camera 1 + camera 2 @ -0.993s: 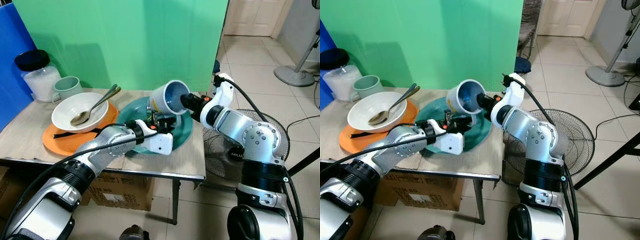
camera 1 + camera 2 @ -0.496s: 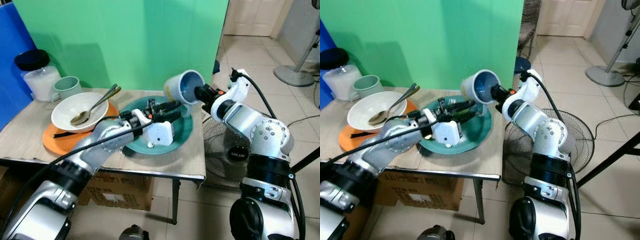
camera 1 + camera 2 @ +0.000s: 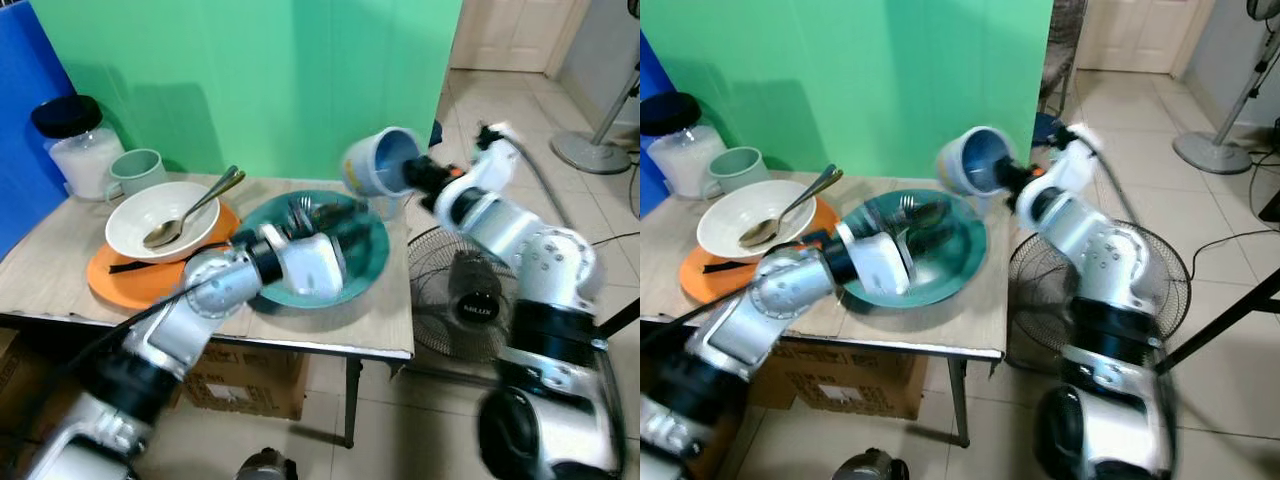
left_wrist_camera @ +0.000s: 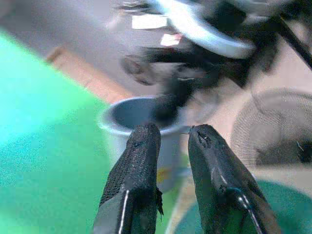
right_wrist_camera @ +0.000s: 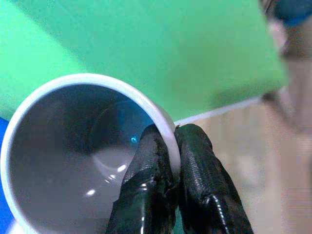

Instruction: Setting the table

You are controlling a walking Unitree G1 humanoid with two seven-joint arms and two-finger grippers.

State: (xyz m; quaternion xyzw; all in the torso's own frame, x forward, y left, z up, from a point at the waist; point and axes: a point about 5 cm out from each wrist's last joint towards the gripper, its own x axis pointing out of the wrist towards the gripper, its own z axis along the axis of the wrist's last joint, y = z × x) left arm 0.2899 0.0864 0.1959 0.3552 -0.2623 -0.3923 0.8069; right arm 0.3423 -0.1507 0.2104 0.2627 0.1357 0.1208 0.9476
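Head views first: your right gripper [image 3: 408, 172] carries the blue cup [image 3: 380, 160] tipped in the air over the table's right end, above the teal plate [image 3: 960, 262]. Left wrist view — left gripper [image 4: 171, 139] fingers nearly together, empty. Right wrist view — fingers [image 5: 151, 170] pinching the cup's rim. Placing step, I'd judge: right the cup, set it beside the plate

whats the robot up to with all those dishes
It is setting a table. The right gripper pinches the rim of a grey-blue cup, held tipped on its side in the air above the table's right end. The left gripper hovers over the teal plate on the wooden table, fingers slightly apart and empty. A white bowl with a spoon sits on an orange plate.
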